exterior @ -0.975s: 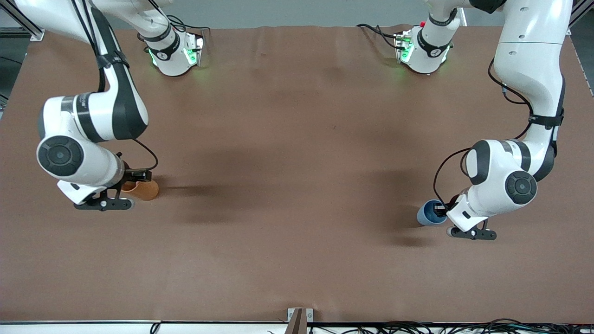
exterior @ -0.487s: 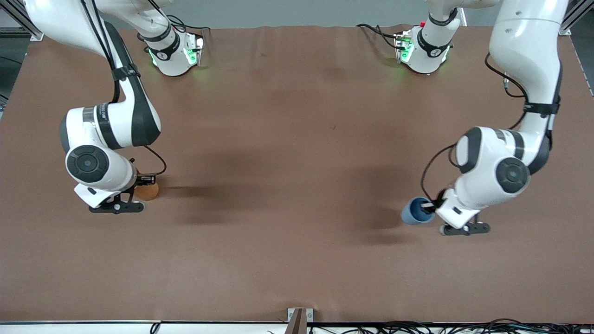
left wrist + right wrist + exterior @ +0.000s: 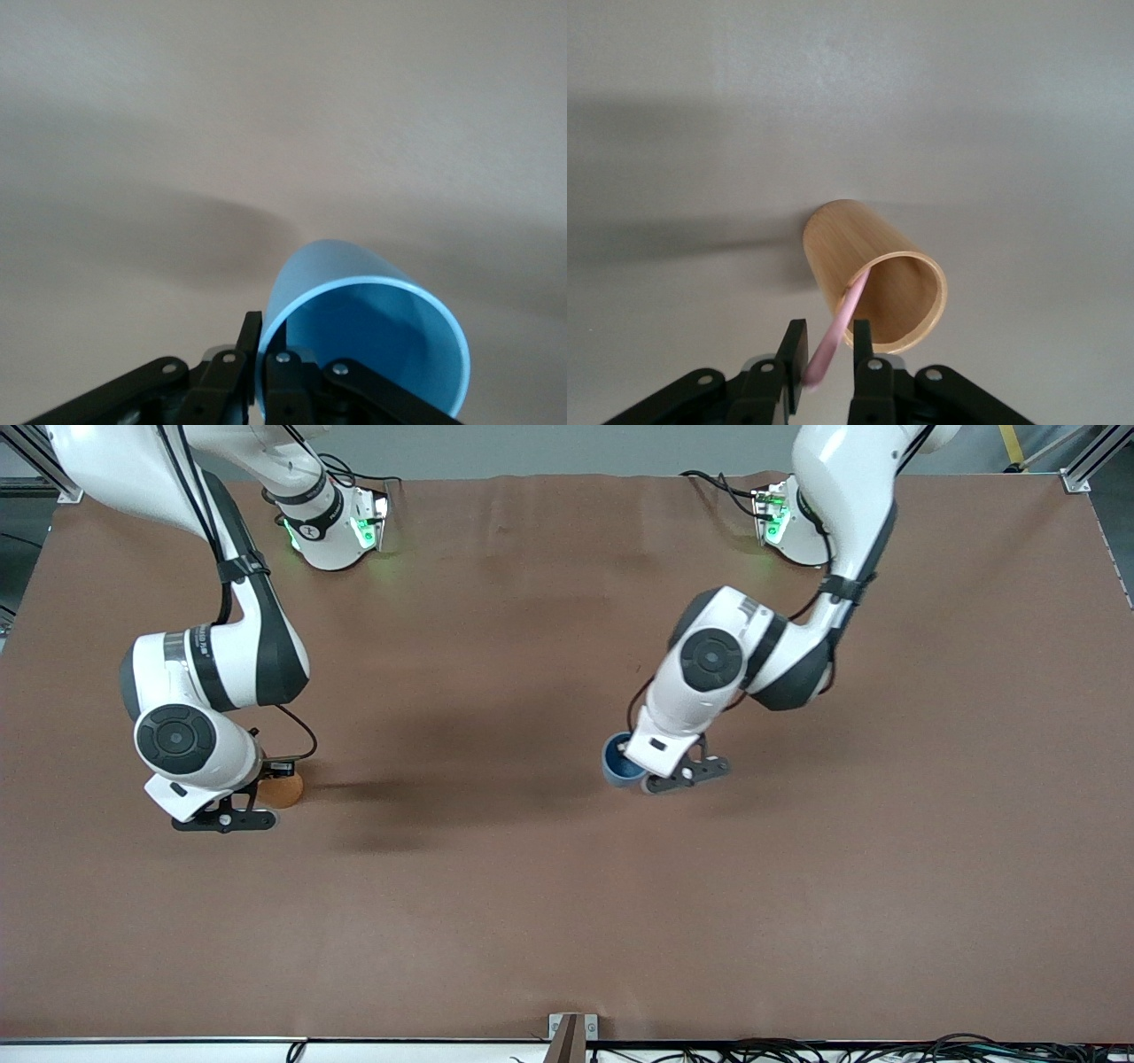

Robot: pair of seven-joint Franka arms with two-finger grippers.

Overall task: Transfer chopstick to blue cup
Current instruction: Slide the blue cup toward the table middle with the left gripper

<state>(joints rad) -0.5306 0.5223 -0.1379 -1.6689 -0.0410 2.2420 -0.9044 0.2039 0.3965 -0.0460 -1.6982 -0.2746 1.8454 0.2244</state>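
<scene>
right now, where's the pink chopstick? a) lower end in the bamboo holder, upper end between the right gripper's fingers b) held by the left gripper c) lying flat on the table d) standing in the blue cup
a: the right wrist view shows the pink chopstick leaning out of the bamboo holder, its upper end between the fingers of the right gripper.

The left gripper (image 3: 671, 772) hangs low over the table's middle, fingers pinched on the blue cup's (image 3: 365, 341) rim. The right gripper (image 3: 237, 808) sits low at its own end, fingers closing around the pink chopstick (image 3: 835, 332).
</scene>
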